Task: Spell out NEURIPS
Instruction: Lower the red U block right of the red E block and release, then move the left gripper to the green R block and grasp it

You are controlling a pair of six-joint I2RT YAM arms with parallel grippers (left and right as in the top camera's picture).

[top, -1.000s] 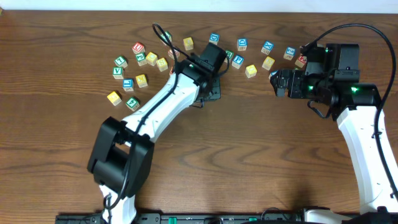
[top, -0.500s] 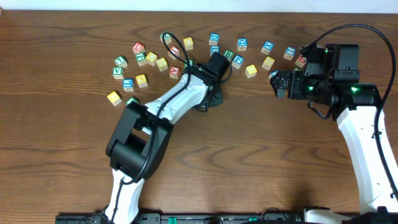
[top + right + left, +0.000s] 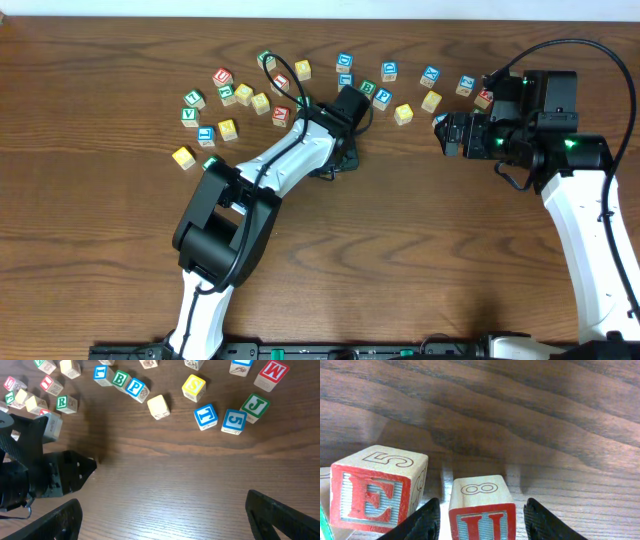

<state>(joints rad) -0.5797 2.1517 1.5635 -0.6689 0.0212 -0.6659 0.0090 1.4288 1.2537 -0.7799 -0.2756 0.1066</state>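
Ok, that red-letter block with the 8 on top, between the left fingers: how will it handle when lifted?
The block looks like solid wood with flat square faces: probably rigid, light, unlikely to roll. Its smooth painted sides might slip in the left gripper. Pushed, it would likely slide rather than tip; the E block stands close by.

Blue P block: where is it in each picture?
Overhead: the blue P block is near the top, a little right of the middle.
Left wrist: not in it.
Right wrist: top left.
Shared landmark: the green B block right beside it.
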